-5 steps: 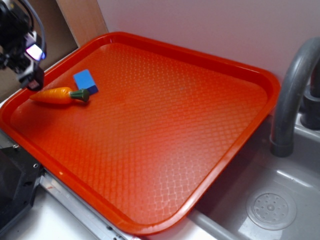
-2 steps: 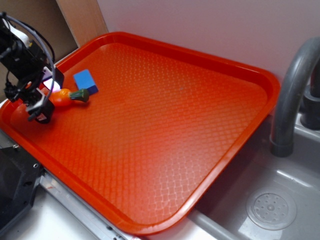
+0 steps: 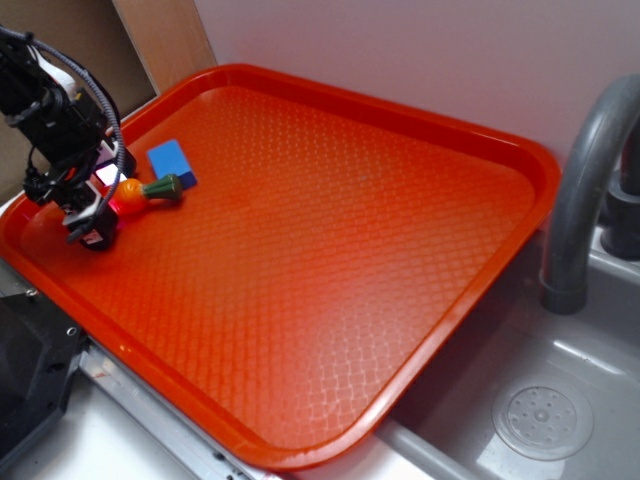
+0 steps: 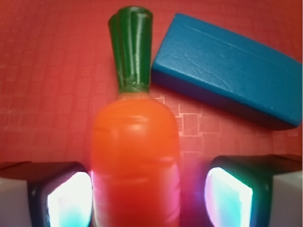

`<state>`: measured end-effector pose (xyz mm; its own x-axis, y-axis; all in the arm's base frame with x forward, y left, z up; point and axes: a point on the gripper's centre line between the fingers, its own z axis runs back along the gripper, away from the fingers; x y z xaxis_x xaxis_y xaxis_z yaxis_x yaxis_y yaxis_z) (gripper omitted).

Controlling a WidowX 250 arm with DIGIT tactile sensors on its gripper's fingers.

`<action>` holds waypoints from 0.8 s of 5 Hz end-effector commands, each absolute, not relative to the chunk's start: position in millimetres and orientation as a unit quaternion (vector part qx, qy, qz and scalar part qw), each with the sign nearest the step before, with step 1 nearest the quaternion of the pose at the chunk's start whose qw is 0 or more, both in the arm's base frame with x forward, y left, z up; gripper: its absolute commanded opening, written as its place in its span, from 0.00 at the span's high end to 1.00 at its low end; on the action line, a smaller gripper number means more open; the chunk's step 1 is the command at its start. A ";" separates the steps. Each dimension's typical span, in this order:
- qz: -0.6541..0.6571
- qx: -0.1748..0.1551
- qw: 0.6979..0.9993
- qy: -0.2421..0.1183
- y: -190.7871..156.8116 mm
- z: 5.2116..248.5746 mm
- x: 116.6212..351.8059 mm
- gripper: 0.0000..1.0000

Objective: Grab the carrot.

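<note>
Glossy orange plastic toy carrot [image 4: 136, 156] with green stem lies at far-left corner of red textured plastic tray [image 3: 330, 250], just beside flat blue rectangular block [image 4: 227, 80]. Gripper [image 3: 100, 205] spread, straddling carrot body; left pad touching, right pad apart. Advice: close evenly on thick part, keep clear of block.

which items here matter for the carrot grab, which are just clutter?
In the job:
- carrot, lying on the tray between the fingers
- hand, open around it

Lying about:
- blue block, beside the carrot's stem
- red tray
- faucet
- sink
</note>
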<state>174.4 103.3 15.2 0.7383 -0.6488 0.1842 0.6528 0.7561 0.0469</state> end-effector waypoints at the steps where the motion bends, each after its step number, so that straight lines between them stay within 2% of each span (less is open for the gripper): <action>1: -0.353 -0.004 0.931 -0.092 104.9 12.2 176.0 1.00; 4: -0.360 0.000 0.928 -0.100 109.7 13.1 176.9 1.00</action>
